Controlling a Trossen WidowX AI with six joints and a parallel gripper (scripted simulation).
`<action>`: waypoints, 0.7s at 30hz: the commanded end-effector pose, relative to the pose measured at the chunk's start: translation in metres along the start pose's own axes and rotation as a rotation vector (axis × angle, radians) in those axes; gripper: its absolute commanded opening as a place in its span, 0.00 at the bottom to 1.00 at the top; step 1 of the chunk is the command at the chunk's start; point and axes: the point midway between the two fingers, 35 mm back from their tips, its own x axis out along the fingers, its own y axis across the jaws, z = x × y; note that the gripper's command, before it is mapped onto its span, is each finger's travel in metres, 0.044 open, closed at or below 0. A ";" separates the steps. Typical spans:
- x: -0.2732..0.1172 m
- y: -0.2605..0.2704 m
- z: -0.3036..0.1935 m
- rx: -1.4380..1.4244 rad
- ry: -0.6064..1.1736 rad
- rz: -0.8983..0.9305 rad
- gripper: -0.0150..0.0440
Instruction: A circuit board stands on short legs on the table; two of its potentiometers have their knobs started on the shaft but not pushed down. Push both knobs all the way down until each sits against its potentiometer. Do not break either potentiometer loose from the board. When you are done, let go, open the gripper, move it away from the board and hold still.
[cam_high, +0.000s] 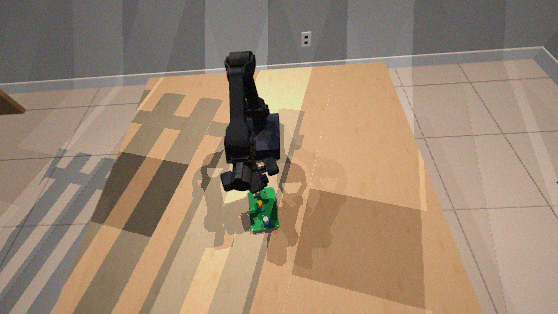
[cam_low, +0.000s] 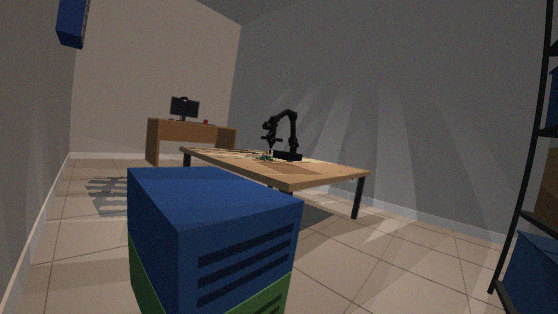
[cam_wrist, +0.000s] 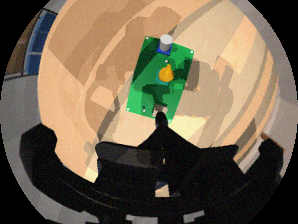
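Note:
The green circuit board (cam_high: 254, 224) (cam_wrist: 136, 94) stands on the table in front of the arm. A grey-white knob (cam_high: 265, 219) (cam_wrist: 166, 42) is on a blue potentiometer (cam_wrist: 164, 51) at the board's far end from the arm. An orange pointer knob (cam_high: 259, 203) (cam_wrist: 166, 75) is over a teal base near the middle. A black knob (cam_wrist: 160, 117) is at the end nearest the arm, by a grey part. My gripper (cam_wrist: 161, 128) (cam_low: 270, 148) is shut and empty, its tips pointing down by the black knob; contact cannot be told. The gaps under the knobs are too small to judge.
The wooden table (cam_high: 360, 150) (cam_low: 320, 175) carries the arm's dark base (cam_high: 270, 135) behind the board. Shadows of the arm fall beside the board. A blue and green box (cam_low: 215, 200), a desk with a monitor (cam_low: 184, 108) and a shelf stand away from the table.

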 end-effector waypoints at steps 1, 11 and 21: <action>0.005 0.000 0.000 -0.003 0.005 -0.001 0.25; 0.005 0.000 0.000 -0.003 0.005 -0.001 0.25; 0.008 0.000 0.000 -0.003 0.005 -0.001 0.25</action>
